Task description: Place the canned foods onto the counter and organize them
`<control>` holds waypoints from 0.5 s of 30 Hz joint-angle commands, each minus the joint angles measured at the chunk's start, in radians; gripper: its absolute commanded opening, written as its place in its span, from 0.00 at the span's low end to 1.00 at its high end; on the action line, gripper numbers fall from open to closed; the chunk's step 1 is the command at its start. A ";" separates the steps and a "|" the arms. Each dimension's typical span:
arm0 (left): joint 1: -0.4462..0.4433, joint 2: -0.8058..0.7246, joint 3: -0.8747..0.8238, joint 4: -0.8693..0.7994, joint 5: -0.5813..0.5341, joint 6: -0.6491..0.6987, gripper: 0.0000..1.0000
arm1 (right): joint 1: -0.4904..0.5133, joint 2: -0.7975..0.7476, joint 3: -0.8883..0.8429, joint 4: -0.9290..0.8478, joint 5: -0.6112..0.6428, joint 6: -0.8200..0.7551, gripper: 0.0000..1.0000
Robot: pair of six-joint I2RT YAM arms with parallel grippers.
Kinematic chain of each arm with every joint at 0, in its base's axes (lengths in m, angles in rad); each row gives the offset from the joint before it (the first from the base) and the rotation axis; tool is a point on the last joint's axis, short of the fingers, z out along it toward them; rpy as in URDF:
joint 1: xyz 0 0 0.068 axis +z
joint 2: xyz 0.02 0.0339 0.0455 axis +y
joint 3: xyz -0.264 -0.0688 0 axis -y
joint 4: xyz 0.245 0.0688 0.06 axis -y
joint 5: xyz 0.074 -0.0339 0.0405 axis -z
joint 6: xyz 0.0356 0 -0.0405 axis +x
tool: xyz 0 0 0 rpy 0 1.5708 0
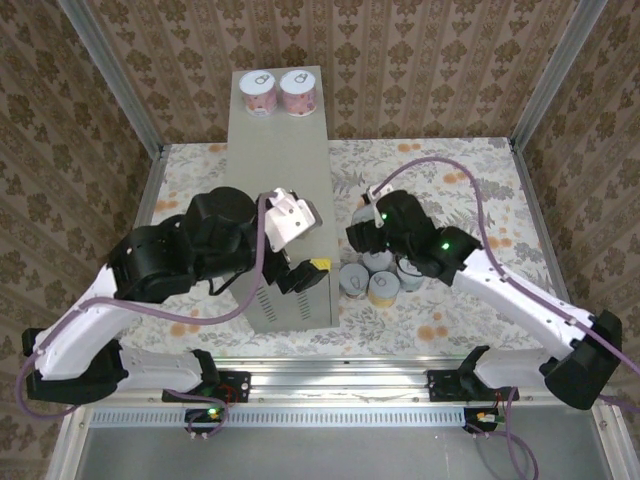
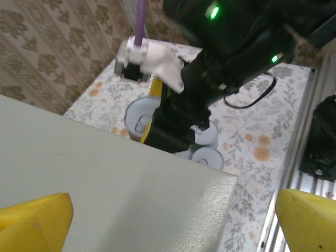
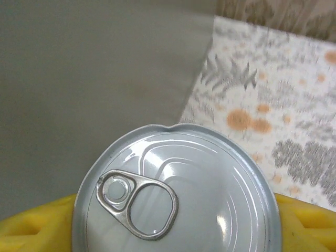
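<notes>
Right tool (image 1: pixel 362 228): grips a can (image 3: pixel 178 194) between yellow pads (image 3: pixel 31 228), lid up with the pull-tab showing, just beside the right wall of the bench (image 1: pixel 280 150). Left tool (image 2: pixel 170 223): hangs spread wide above the near end of the bench top, holding nothing. Far edge of the bench top: carries two pink-labelled cans (image 1: pixel 260 93) side by side. Floral surface (image 1: pixel 440 160), by the bench's near right corner: bears a tight cluster of more cans (image 1: pixel 384 290), lids up.

Grey-beige counter (image 1: pixel 285 165), 2 pink-label cans (image 1: pixel 261 97), silver-lid can (image 3: pixel 178 199), floral tbl (image 1: pixel 450 170)
</notes>
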 commanded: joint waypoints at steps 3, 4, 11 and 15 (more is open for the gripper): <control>0.034 -0.067 -0.024 0.041 -0.095 0.015 1.00 | -0.007 0.002 0.243 -0.133 -0.036 -0.097 0.67; 0.045 -0.077 -0.028 0.043 -0.104 0.009 1.00 | -0.007 0.012 0.288 -0.155 -0.044 -0.109 0.67; 0.141 -0.139 -0.061 0.051 -0.115 -0.007 1.00 | -0.007 0.111 0.566 -0.269 -0.116 -0.157 0.67; 0.200 -0.169 -0.078 0.056 -0.069 -0.012 1.00 | -0.007 0.195 0.688 -0.316 -0.158 -0.158 0.67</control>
